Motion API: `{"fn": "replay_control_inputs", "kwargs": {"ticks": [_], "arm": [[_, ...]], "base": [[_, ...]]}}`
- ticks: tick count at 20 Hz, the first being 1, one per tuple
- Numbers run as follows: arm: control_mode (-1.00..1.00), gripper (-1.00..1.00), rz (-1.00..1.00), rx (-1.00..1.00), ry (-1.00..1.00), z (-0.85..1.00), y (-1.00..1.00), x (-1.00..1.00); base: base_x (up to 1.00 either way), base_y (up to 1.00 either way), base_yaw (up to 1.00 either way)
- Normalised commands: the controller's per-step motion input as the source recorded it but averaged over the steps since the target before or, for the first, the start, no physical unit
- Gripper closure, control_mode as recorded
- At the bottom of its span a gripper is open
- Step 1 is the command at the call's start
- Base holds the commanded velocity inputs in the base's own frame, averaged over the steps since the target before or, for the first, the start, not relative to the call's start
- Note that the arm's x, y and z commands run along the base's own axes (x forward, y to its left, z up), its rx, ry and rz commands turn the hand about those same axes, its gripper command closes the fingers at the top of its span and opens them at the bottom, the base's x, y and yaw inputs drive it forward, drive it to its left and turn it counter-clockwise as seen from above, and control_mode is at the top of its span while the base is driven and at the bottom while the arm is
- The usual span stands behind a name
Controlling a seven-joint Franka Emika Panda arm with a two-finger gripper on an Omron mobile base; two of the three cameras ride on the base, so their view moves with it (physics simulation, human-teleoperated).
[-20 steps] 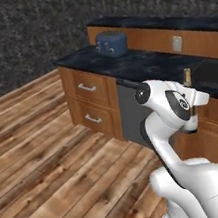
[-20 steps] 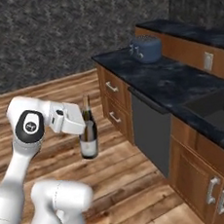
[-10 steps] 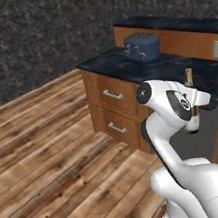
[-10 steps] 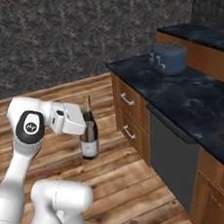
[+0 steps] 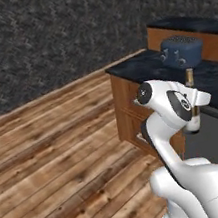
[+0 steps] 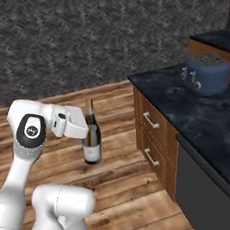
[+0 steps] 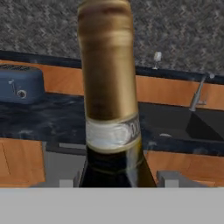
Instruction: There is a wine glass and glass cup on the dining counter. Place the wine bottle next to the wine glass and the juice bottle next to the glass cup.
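My gripper (image 6: 87, 131) is shut on the wine bottle (image 6: 92, 138), a dark bottle with a gold-foil neck and pale label, held upright above the wooden floor. From the left base the bottle's neck (image 5: 189, 77) pokes up behind my arm. In the hand view the gold neck (image 7: 109, 70) rises between the fingertips (image 7: 65, 183). Far off stands the dining counter (image 7: 175, 89), with a wooden front and dark top; a small clear stemmed shape on it looks like the wine glass (image 7: 156, 57). The glass cup and the juice bottle are out of view.
A blue toaster (image 6: 205, 73) sits on the black marbled kitchen counter (image 6: 187, 114) with drawers, to the right of the bottle. A sink with a faucet (image 7: 199, 92) lies below the dining counter. Open wooden floor (image 5: 53, 156) stretches left toward a dark stone wall.
The whole picture has shifted: the base has moved, and the counter and toaster have slid rightward in both base views. The wine bottle stays held in the same pose.
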Motion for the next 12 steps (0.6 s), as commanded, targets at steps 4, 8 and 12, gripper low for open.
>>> {"fn": "replay_control_inputs", "kwargs": {"ticks": [4, 8, 12], "arm": [[1.00, 1.00, 0.00, 0.00, 0.00, 0.00, 0.00, 0.00], [1.00, 1.00, 0.00, 0.00, 0.00, 0.00, 0.00, 0.00], [1.00, 1.00, 0.00, 0.00, 0.00, 0.00, 0.00, 0.00]], "base": [[0.94, 0.06, 0.21], [0.94, 0.05, 0.20], [0.94, 0.03, 0.18]]}}
